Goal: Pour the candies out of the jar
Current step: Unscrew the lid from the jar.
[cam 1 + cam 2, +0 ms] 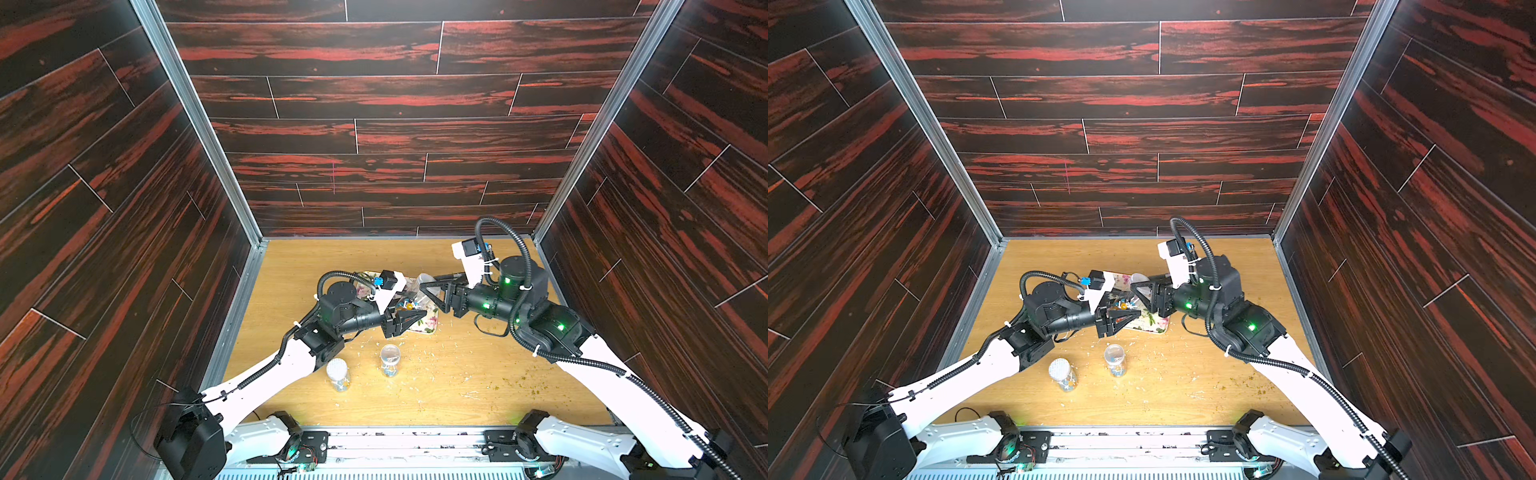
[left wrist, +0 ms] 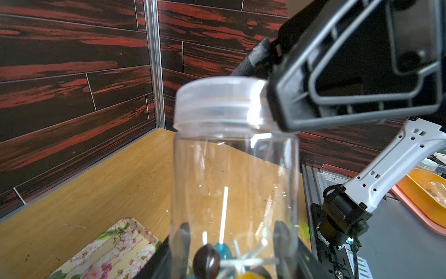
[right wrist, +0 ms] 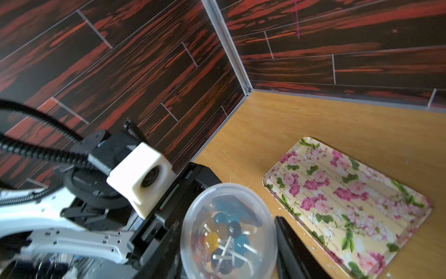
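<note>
A clear plastic jar (image 2: pixel 235 169) with a translucent lid (image 2: pixel 222 101) is held up over the table between both arms. My left gripper (image 2: pixel 233 241) is shut on the jar's lower body, its fingers pressed on both sides. The candies (image 2: pixel 217 261), brown, blue and yellow on thin white sticks, lie in the bottom. My right gripper (image 3: pixel 228 241) is shut on the lid (image 3: pixel 228 232), and the candies (image 3: pixel 224 239) show through it. In both top views the jar (image 1: pixel 409 299) (image 1: pixel 1124 302) hangs over the flowered tray (image 1: pixel 428 324) (image 1: pixel 1154 322), between the left gripper (image 1: pixel 409 315) and the right gripper (image 1: pixel 428 291).
Two other small clear jars (image 1: pixel 337 374) (image 1: pixel 390 359) stand on the wooden table nearer the front. Pale shavings and greenish crumbs (image 1: pixel 532 382) are scattered over the table. The tray's floor (image 3: pixel 350 205) is bare. Dark panelled walls close in three sides.
</note>
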